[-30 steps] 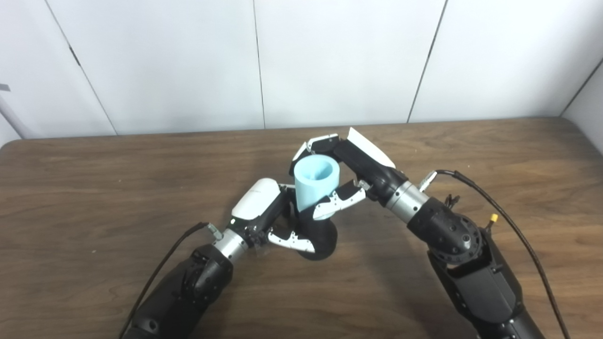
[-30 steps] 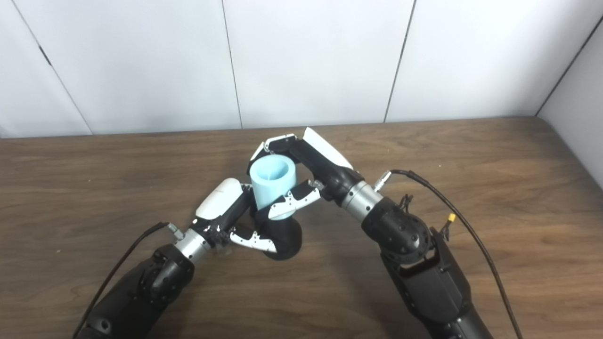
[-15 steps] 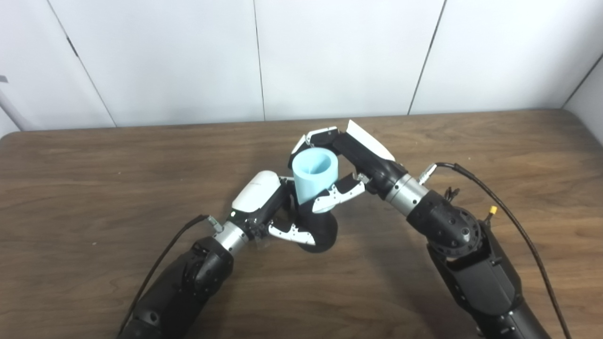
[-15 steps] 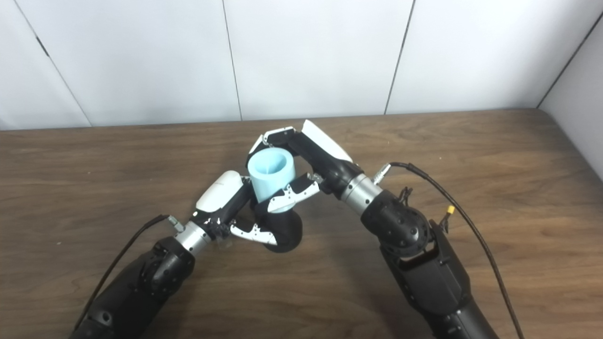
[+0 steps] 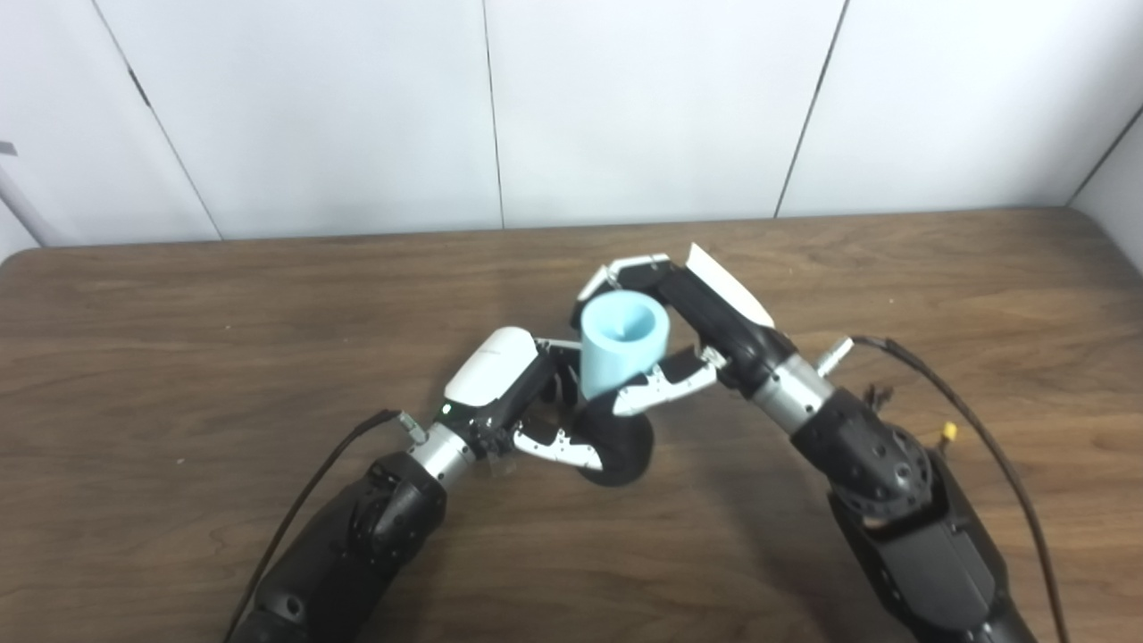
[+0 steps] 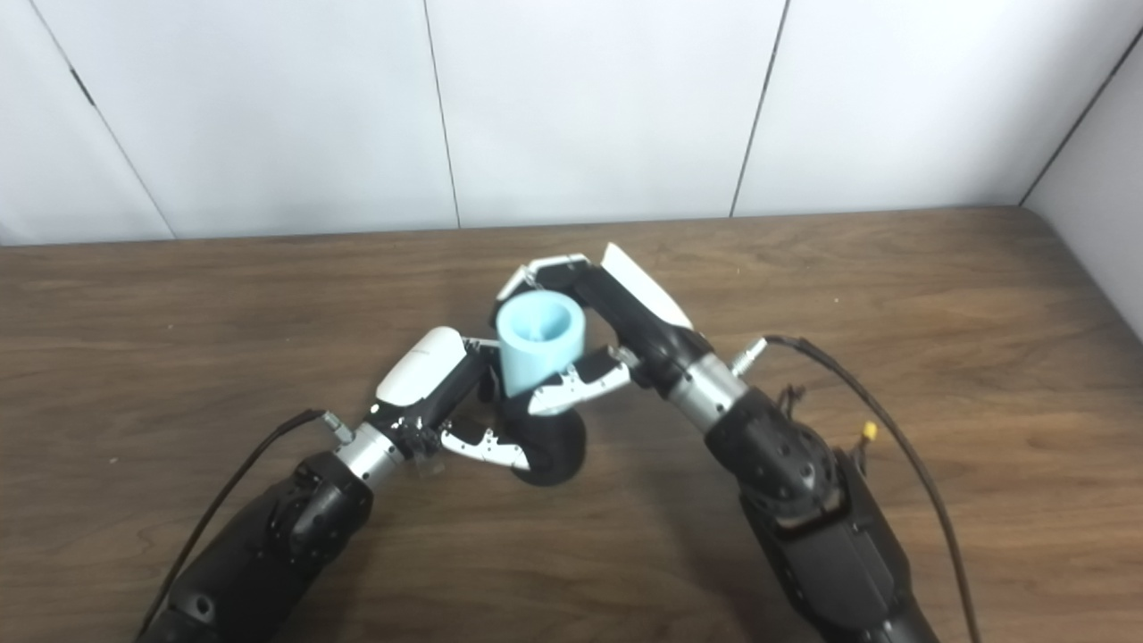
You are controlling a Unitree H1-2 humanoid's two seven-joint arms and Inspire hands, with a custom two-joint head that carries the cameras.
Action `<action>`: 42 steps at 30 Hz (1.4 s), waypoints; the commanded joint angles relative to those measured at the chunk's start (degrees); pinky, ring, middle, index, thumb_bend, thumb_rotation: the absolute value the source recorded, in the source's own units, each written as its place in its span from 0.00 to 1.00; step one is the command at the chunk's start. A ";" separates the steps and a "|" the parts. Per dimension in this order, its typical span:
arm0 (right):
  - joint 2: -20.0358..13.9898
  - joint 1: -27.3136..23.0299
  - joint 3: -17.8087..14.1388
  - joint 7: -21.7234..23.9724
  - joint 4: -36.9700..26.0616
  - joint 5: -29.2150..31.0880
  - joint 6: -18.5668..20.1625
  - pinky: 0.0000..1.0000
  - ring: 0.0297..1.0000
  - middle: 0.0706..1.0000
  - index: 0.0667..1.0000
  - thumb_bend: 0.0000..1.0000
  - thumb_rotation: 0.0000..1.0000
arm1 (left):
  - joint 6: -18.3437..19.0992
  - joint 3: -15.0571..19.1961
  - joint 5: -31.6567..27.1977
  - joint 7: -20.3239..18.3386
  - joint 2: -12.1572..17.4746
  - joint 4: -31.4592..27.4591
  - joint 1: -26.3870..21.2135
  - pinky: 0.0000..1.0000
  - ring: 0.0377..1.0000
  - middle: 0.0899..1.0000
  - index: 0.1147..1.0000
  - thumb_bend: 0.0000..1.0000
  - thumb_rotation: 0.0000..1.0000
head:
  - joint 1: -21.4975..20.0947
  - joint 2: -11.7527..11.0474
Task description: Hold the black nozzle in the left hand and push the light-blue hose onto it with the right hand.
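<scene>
Near the middle of the frame, 2 robot hands meet over a brown wooden table. The left hand, entering from the lower left, is clamped around a black nozzle whose rounded base sits just below center. The right hand, entering from the lower right, has its fingers wrapped around a light-blue hose, a short open tube standing upright directly on top of the nozzle.
</scene>
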 commanded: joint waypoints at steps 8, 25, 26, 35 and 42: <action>-0.69 3.14 1.23 0.39 0.97 -0.74 -0.83 0.29 0.38 0.44 0.48 0.52 0.00 | 5.88 -2.49 2.61 -6.65 0.95 3.29 6.30 0.37 0.39 0.44 0.44 0.50 0.00 | -0.16 0.50; -0.66 2.38 2.92 0.05 1.43 -2.05 -1.66 0.30 0.38 0.45 0.47 0.52 0.00 | 6.45 -2.64 2.53 -6.48 0.35 3.09 6.38 0.37 0.39 0.44 0.44 0.50 0.00 | 0.06 0.75; -0.76 2.20 3.23 0.05 1.53 -2.43 -2.12 0.30 0.38 0.46 0.47 0.52 0.00 | 6.22 -2.63 2.43 -6.35 0.29 3.23 6.38 0.38 0.39 0.44 0.44 0.50 0.00 | 0.12 0.78; -2.82 0.63 5.60 0.01 3.71 -6.95 -8.19 0.35 0.39 0.45 0.46 0.52 0.00 | 6.29 -2.61 2.60 -6.24 0.17 2.96 6.30 0.39 0.40 0.44 0.42 0.50 0.00 | 0.37 0.96; -3.47 0.88 5.98 0.45 4.43 -6.99 -8.25 0.35 0.40 0.44 0.46 0.52 0.00 | 6.26 -2.55 2.51 -6.32 0.33 3.16 6.27 0.38 0.40 0.44 0.43 0.50 0.00 | 0.37 1.14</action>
